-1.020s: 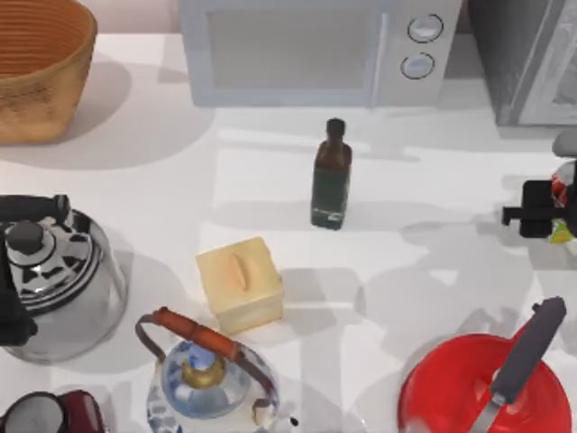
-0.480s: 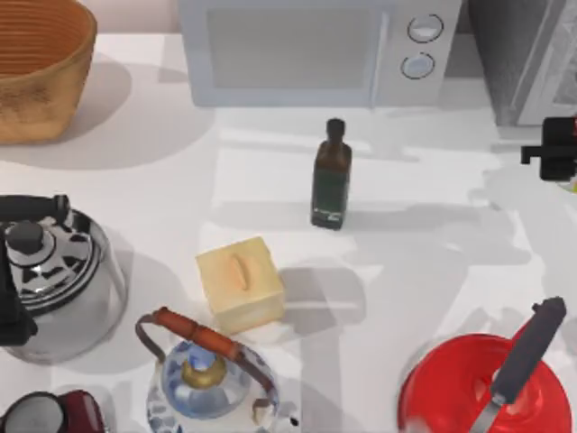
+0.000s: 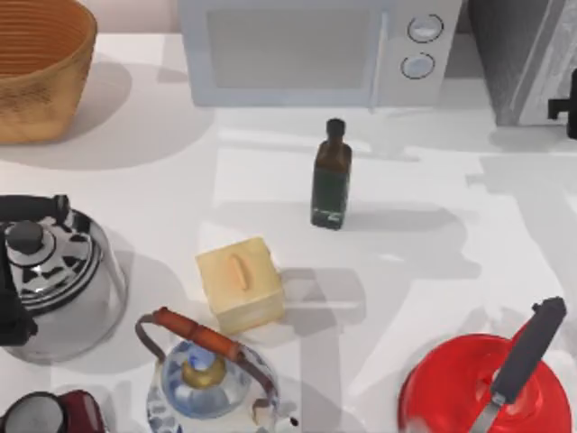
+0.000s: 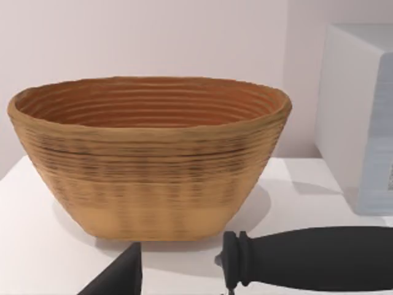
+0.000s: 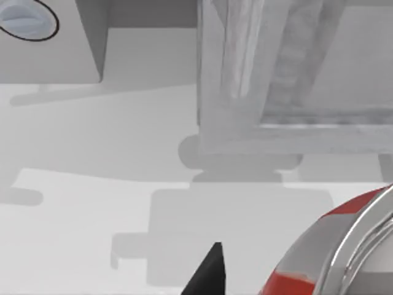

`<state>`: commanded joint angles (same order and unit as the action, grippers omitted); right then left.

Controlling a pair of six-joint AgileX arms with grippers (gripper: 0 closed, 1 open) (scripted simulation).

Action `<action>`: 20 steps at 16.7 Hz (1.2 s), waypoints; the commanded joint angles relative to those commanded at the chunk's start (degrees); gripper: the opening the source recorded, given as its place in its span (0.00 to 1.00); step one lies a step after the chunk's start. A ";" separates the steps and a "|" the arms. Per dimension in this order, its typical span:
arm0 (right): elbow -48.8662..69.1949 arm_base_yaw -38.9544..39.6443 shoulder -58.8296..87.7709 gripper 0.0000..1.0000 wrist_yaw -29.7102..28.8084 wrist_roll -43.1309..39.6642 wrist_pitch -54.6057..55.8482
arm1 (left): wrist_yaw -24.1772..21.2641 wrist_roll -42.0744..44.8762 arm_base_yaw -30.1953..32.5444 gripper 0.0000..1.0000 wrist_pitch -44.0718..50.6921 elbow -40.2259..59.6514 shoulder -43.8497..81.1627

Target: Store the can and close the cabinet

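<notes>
Basket (image 3: 36, 68) far left on table (image 3: 433, 271); microwave (image 3: 315, 50) far centre, cabinet (image 3: 527, 59) to its right; bottle (image 3: 331, 176) centre; pan (image 3: 487, 388) near right.

We get bright, even light; soft grey shadows on the table (image 3: 433, 180) (no glare), mild overall softness.

Cut off by the top view's right edge: right gripper (image 3: 568, 106), a mere dark sliver beside the grey cabinet (image 3: 523, 59), fingers impossible to judge. Cropped in the right wrist view: can (image 5: 334, 249), silver rim and red band alone visible. Cropped at bottom: red pot (image 3: 487, 388), dark red mug (image 3: 50, 413).
</notes>
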<state>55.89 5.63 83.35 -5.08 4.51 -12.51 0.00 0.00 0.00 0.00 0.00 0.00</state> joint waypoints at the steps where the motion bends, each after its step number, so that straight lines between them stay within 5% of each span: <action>1: 0.00 0.00 0.00 0.00 0.00 0.00 0.00 | 0.00 0.00 0.00 1.00 0.00 0.00 0.00; 9: -9.62 -1.23 -12.76 0.00 0.47 -0.65 1.54 | 0.00 0.00 0.00 1.00 0.00 0.00 0.00; 20: -45.76 -4.50 -71.96 0.00 4.07 -3.95 10.11 | 0.00 0.00 0.00 1.00 0.00 0.00 0.00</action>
<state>10.13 1.14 11.40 -1.00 0.57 -2.40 0.00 0.00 0.00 0.00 0.00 0.00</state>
